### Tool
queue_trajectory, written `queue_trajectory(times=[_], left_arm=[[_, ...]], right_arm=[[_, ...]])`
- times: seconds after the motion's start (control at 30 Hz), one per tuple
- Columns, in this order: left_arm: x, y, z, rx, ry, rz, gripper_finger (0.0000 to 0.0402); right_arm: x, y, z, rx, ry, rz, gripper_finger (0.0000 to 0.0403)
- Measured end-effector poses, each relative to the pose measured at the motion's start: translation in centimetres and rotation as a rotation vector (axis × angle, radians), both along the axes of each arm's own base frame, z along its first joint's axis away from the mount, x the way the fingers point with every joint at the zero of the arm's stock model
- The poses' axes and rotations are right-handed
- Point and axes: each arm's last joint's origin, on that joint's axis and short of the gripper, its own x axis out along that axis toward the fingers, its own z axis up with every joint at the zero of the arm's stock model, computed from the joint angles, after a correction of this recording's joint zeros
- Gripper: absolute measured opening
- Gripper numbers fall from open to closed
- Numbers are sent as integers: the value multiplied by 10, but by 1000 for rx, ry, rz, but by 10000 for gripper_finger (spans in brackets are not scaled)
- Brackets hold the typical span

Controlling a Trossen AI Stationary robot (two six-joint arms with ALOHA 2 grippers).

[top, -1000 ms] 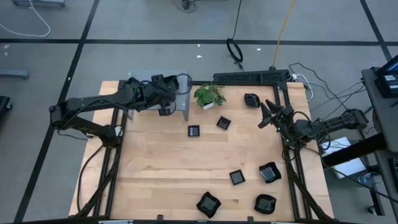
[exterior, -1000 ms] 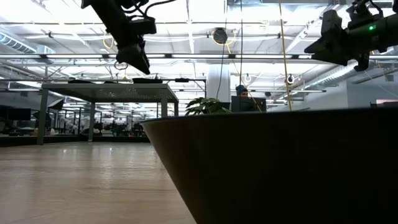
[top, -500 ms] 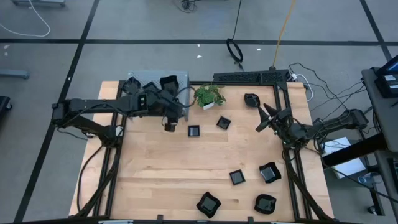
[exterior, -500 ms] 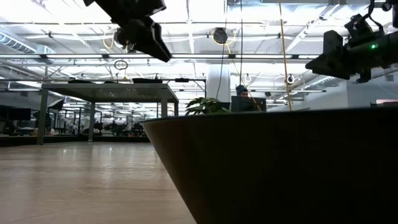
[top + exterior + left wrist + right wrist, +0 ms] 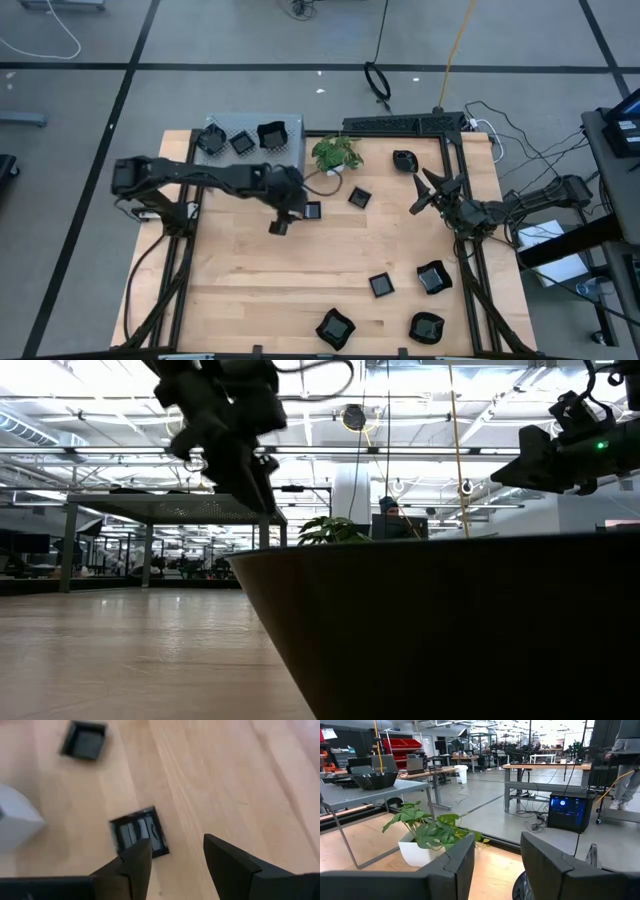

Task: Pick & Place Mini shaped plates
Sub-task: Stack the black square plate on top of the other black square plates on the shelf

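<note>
The left gripper [image 5: 281, 226] hangs over the middle of the wooden table [image 5: 250, 290] with its fingers spread and nothing between them. In the left wrist view a small square black plate [image 5: 139, 833] lies flat on the wood just ahead of the fingertips, nearer one finger than the other and not touching either; from above it sits just beside the gripper, on the side toward the potted plant [image 5: 336, 153]. A second square plate [image 5: 359, 197] lies farther toward the right arm. Three plates rest on the grey tray [image 5: 292, 135] at the table's far left corner. The right gripper [image 5: 422, 192] waits near the table's right edge, jaws apart and empty, with a rounded plate [image 5: 404, 160] near it.
</note>
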Motion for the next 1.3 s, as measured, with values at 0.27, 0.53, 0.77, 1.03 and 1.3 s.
queue_trajectory(times=[0.27,0.53,0.77,1.03,1.3], left_arm=[[25,-9,-41,32,59,166,184],[38,-9,-63,25,52,228,184],[39,-9,-82,37,117,233,184],[41,-6,-87,51,124,234,169],[40,-6,-87,24,128,225,56]], right_arm=[[0,0,0,0,1,1,146],[0,0,0,-1,5,1,146],[0,0,-1,-2,9,1,146],[0,0,-1,-2,8,1,146],[0,0,-1,-2,8,1,146]])
